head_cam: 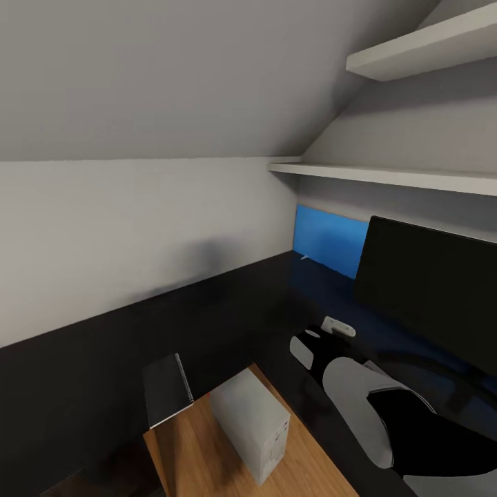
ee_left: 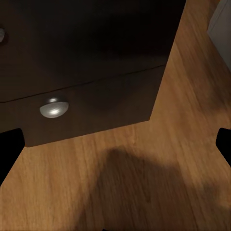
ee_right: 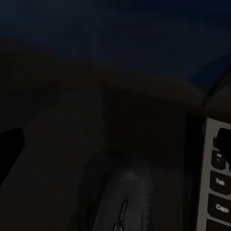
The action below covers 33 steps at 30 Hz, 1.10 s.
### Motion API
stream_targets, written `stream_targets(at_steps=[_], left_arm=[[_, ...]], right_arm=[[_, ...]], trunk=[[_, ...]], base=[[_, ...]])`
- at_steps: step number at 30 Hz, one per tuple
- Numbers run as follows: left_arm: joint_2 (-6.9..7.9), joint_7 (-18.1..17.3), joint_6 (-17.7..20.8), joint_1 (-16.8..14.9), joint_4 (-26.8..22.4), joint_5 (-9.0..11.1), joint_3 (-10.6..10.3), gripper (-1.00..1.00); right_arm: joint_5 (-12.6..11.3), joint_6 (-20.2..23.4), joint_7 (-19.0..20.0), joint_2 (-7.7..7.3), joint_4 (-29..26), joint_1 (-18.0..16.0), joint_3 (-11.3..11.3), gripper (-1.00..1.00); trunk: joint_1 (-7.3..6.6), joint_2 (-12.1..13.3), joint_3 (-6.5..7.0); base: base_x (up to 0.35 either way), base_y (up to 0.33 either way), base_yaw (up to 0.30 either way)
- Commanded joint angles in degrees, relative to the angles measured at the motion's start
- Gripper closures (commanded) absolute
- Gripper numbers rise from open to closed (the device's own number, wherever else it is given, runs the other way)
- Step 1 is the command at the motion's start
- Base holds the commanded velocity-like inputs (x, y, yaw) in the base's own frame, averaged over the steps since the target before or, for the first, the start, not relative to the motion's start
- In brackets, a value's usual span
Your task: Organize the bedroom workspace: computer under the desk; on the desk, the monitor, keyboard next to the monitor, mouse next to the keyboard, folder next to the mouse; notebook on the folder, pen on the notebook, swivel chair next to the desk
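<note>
We see the mouse (ee_right: 122, 202) on the black bench (head_cam: 228, 310) directly under the right claw (ee_right: 120, 144), whose fingertips stand wide apart, keyboard (ee_right: 217, 183) just beside it. The left claw (ee_left: 115, 144), also wide and holding nothing, hangs over wood floor (ee_left: 159, 163) by a silver-knobbed drawer (ee_left: 91, 110). The monitor (head_cam: 431, 283) stands at the bench's back edge; computer (head_cam: 252, 421) on the floor below.

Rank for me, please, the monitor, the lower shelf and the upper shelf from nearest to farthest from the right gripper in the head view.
1. The monitor, just to the right of the right gripper.
2. The lower shelf, on the wall above the monitor.
3. The upper shelf, higher still.
</note>
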Motion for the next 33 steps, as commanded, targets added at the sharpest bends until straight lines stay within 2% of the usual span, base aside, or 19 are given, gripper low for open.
stream_targets(at_steps=[1,9,15,17,21,29,31,33], left_arm=[[-0.01,0.2,-0.2,0.0,0.0,0.0,0.0,-1.0],[0.0,0.2,-0.1,0.0,0.0,0.1,0.0,-1.0],[0.08,0.3,-0.1,0.0,0.0,0.1,0.0,-1.0],[0.08,0.3,-0.1,0.0,0.0,0.1,0.0,-1.0],[0.09,0.3,-0.1,0.0,0.0,0.1,0.0,-1.0],[0.09,0.3,-0.1,0.0,0.0,0.1,0.0,-1.0],[0.09,0.3,-0.1,0.0,0.0,0.1,0.0,-1.0],[0.09,0.3,0.0,0.0,0.0,0.1,0.0,-1.0]], right_arm=[[-0.6,-0.5,-0.1,0.0,0.0,0.0,0.4,-1.0],[-0.6,-0.2,-0.1,0.0,0.0,0.0,0.4,-1.0],[-0.6,2.6,0.5,0.0,0.0,0.0,0.4,-1.0],[-0.6,3.5,1.8,0.0,-0.3,0.0,0.4,-1.0],[-0.6,5.7,7.2,0.0,-0.7,0.0,0.4,-1.0],[-0.6,5.7,7.2,0.0,-0.7,0.0,0.4,-1.0],[-0.6,6.3,8.9,0.0,-0.8,0.0,0.4,-1.0],[-0.5,8.0,12.6,0.0,-3.2,0.2,0.4,-1.0]], trunk=[[0.0,0.0,-0.06],[0.0,0.0,-0.06],[0.0,0.0,-0.06],[0.0,0.0,-0.06],[0.0,0.0,-0.06],[0.0,0.0,-0.06],[0.0,0.0,-0.06],[0.0,0.0,-0.06]], base=[[0.0,0.0,0.0],[0.0,0.0,0.0],[0.0,0.0,0.0],[0.0,0.0,0.0],[0.0,0.0,0.0],[0.0,0.0,0.0],[0.0,0.0,0.0],[0.0,0.0,0.0]])
